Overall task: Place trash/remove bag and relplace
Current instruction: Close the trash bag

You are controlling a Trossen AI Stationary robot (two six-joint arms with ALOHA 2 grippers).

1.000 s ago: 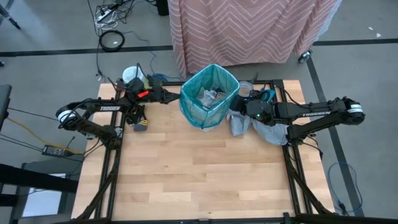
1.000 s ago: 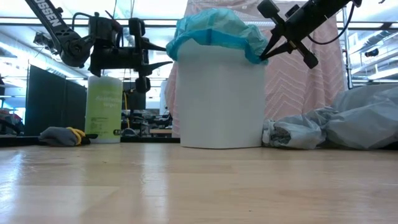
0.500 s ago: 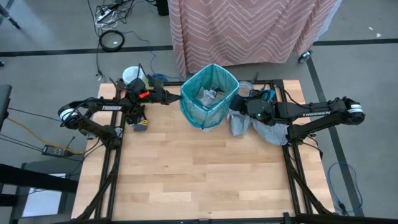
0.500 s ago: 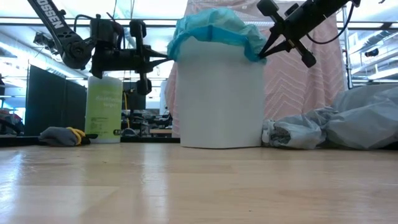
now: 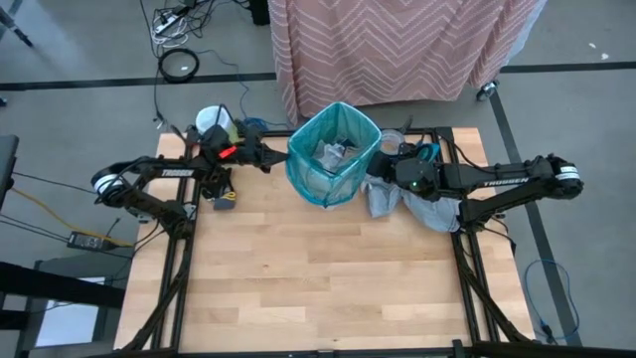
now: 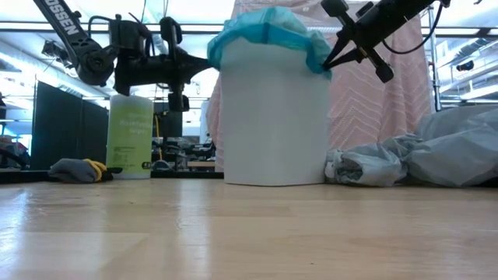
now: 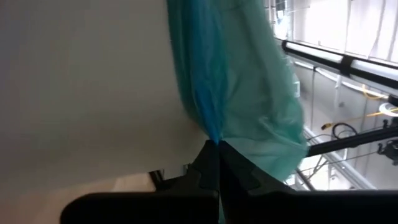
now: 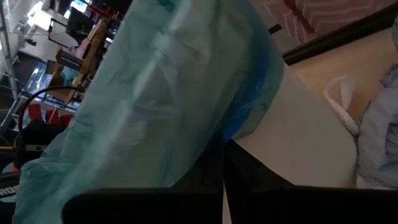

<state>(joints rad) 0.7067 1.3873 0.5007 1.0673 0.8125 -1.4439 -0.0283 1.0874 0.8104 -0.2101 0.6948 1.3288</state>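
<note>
High view: pale wooden plank counter [image 5: 308,268] on a dark frame, over grey floor; pink chevron-patterned cloth [image 5: 397,45] at upper centre. One white bin lined with one thin translucent teal-green plastic bag [image 5: 333,154] in the upper middle of the counter, with several small pale pieces of trash [image 5: 331,155] inside. Two dark arms: left gripper [image 5: 279,160] at the bag's left rim, right gripper [image 5: 381,171] at its right rim. One crumpled pale grey plastic bag [image 5: 422,207] at centre right, under the right arm. One pale green bottle [image 5: 212,121] at upper left.

Low view: counter filling the lower half of the frame, workshop room with ceiling lights behind. Bin at centre, bag folded over its top. Both grippers meeting the bag's overhang, one from each side. Bottle at left, beside one small grey and yellow item [image 6: 78,169].

Left wrist view: fingers pressed together, pinching the bag's edge against the white bin wall [image 7: 81,87].

Right wrist view: fingers closed on the bag's blue-green fold.
</note>
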